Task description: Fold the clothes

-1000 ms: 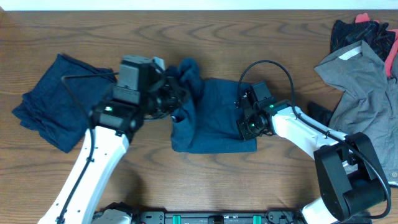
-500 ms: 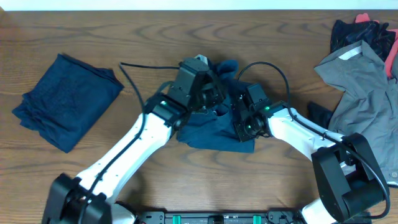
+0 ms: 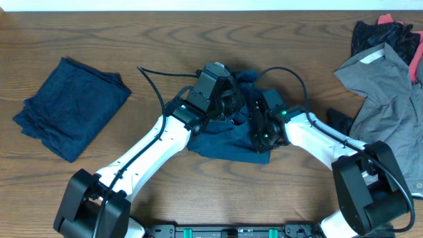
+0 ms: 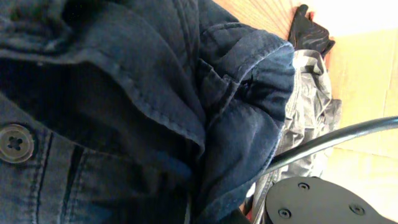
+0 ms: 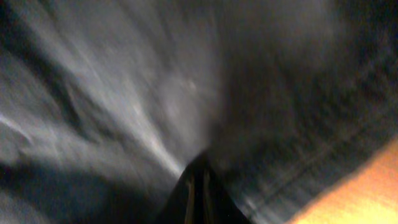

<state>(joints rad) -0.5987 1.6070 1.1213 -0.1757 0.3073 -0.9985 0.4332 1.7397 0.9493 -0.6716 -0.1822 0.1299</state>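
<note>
A navy denim garment (image 3: 221, 137) lies bunched at the table's middle. My left gripper (image 3: 229, 106) is over its upper part, with a raised fold of the cloth around it. In the left wrist view the denim (image 4: 124, 93) with a button fills most of the frame and hides the fingers. My right gripper (image 3: 262, 130) is on the garment's right edge. In the right wrist view its fingertips (image 5: 196, 186) are together, pressed into blurred dark cloth (image 5: 124, 93). A folded navy piece (image 3: 69, 106) lies at the left.
A grey collared shirt (image 3: 380, 86) lies at the right edge, with black and coral-red items (image 3: 386, 33) behind it at the top right. A small black item (image 3: 338, 120) lies beside the shirt. The two arms are close together over the garment.
My left gripper has swept from the garment's left side to the right, carrying a fold of denim over toward my right gripper. The right gripper has hardly moved.
</note>
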